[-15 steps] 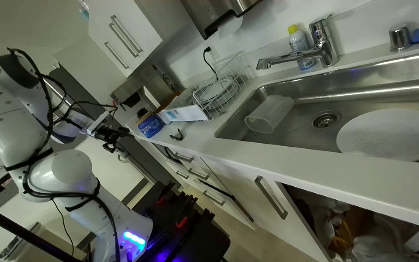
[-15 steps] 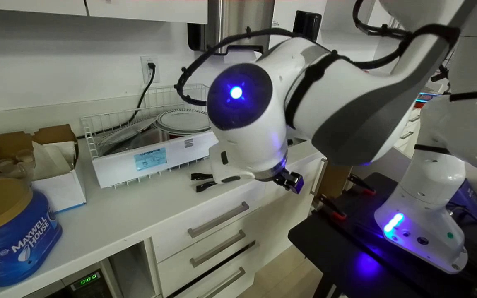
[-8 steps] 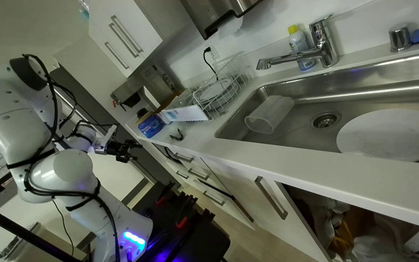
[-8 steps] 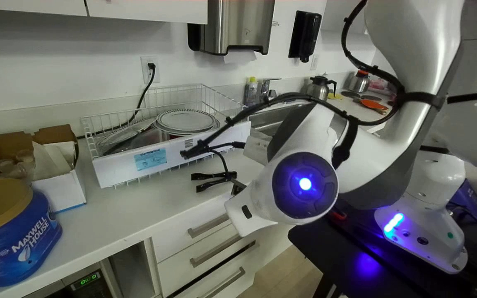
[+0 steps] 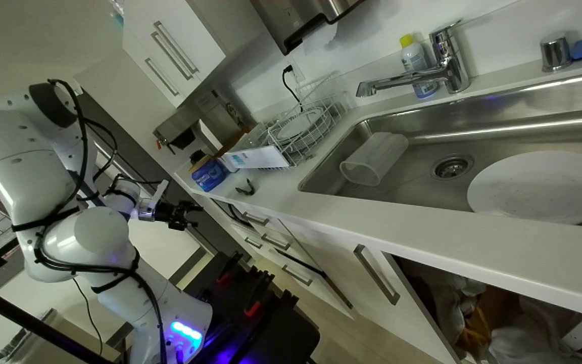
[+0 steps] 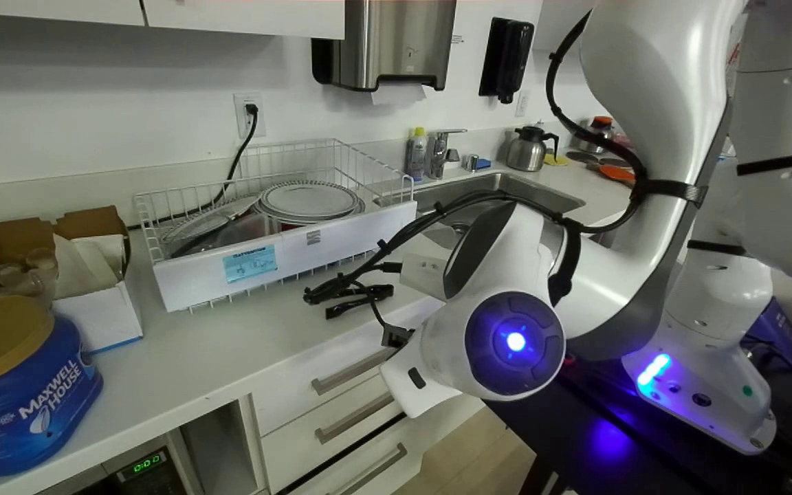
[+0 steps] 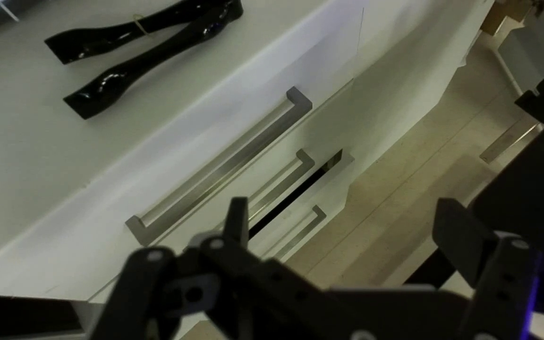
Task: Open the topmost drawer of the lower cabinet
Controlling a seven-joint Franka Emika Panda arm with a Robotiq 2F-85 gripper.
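The topmost drawer [image 6: 279, 393] of the white lower cabinet is closed, just under the countertop. Its grey bar handle [image 6: 358, 371] also shows in the wrist view [image 7: 227, 167] and in an exterior view [image 5: 255, 218]. In the wrist view the handle runs diagonally, up and left of my fingers. My gripper [image 7: 344, 208] is open and empty, its fingers wide apart in front of the drawers and touching nothing. It also shows open in an exterior view [image 5: 195, 216], apart from the cabinet. In an exterior view the robot hand [image 6: 437, 364] hides the fingertips and partly covers the drawers' right ends.
Below are a second drawer handle [image 7: 281, 184] and a lower drawer [image 6: 382, 457] standing slightly open. Black tongs [image 7: 149, 52] lie on the countertop [image 6: 265, 344] near its edge. A dish rack [image 6: 286, 240], a blue coffee tub [image 6: 25, 399] and a sink [image 5: 422, 197] are nearby.
The arm has swung and its hand has turned and lowered; in an exterior view the gripper has moved right and down. The movement is smaller in the last half second. The drawers have not moved.
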